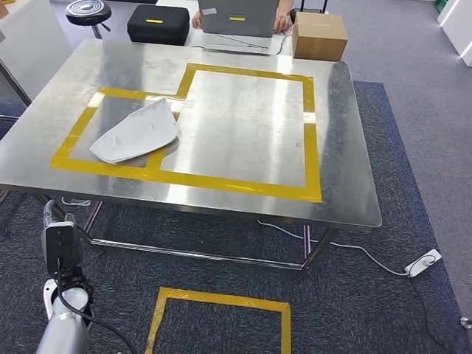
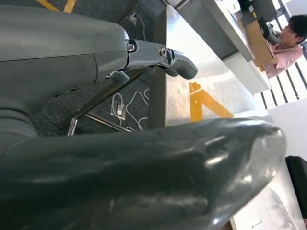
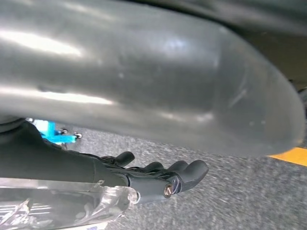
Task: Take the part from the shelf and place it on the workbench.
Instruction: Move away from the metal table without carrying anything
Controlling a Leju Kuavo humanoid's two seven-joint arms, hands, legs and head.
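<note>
Part: the white curved part (image 1: pixel 136 131) is seen lying flat on the steel table (image 1: pixel 234 188), across the yellow tape outline (image 1: pixel 309 140) at its left side.
Left robot hand (image 2: pixel 159 55): fingers extended, nothing held, beside the table edge.
Right robot hand (image 3: pixel 163 175): fingers straight and apart, empty, above the carpet (image 3: pixel 235 191).

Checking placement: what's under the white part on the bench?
The white part lies across yellow tape and bare steel bench. Whatever sits directly beneath it is covered.

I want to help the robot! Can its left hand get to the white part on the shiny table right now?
Probably yes. The white part lies uncovered on the table's near-left side with nothing beside it, and the left hand hangs low in front of that edge, holding nothing; it would have to lift first.
</note>
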